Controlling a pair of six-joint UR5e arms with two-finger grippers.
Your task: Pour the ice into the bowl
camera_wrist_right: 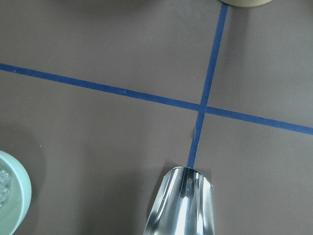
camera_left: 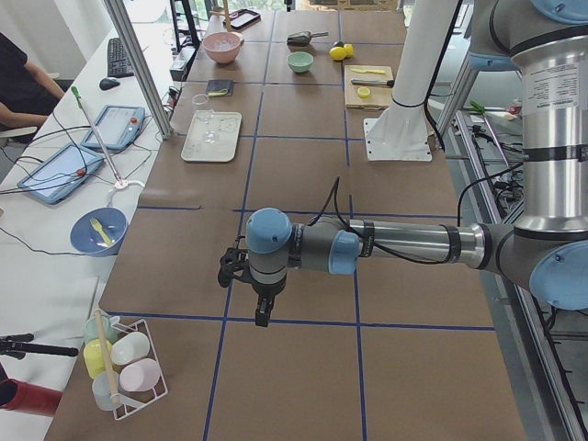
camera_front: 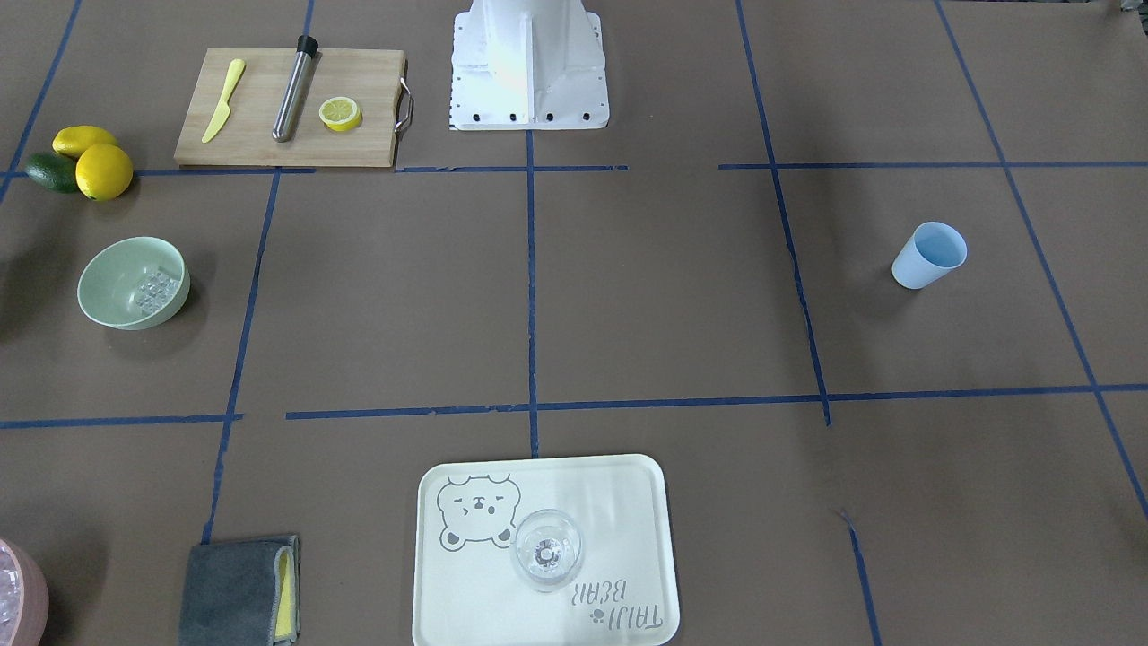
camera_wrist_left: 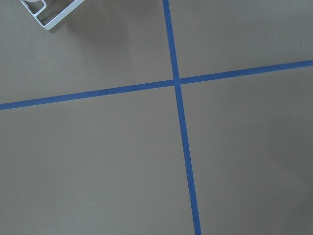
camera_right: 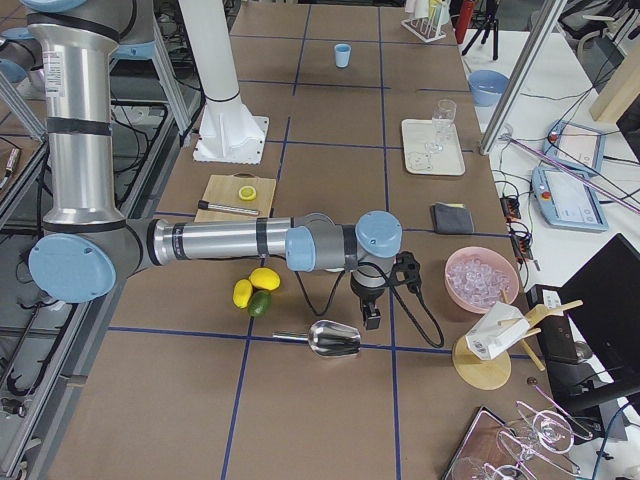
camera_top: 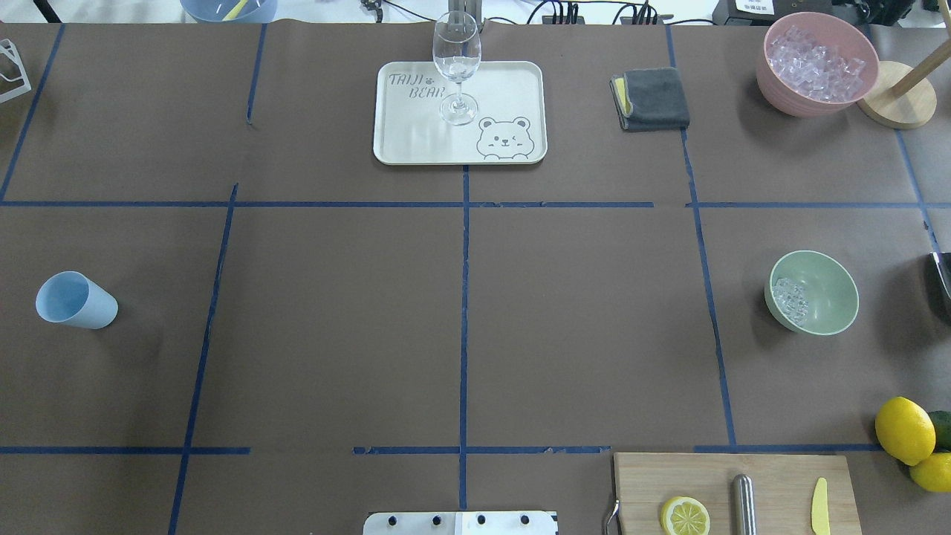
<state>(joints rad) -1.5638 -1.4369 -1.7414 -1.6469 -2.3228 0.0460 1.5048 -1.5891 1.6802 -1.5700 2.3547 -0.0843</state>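
Observation:
The mint-green bowl [camera_front: 94, 301] [camera_top: 828, 293] stands upright at the table's right side, with a small heap of clear ice [camera_front: 152, 289] [camera_top: 791, 297] inside. The right wrist view shows the bowl's rim [camera_wrist_right: 14, 196] at the lower left and a shiny metal scoop [camera_wrist_right: 183, 210] at the bottom centre. The right gripper [camera_right: 372, 320] points down just beside the scoop [camera_right: 335, 340], which lies on the table. The left gripper [camera_left: 265, 317] hangs over bare table at the far left end. I cannot tell whether either gripper is open or shut.
A pink bowl [camera_top: 817, 59] full of ice, a grey cloth [camera_top: 654, 98], a tray [camera_top: 513, 89] with a wine glass [camera_top: 456, 63], a blue cup [camera_top: 74, 299], a cutting board [camera_top: 780, 479] with a lemon slice, loose lemons [camera_top: 903, 429] and a white rack [camera_left: 124, 367] stand around.

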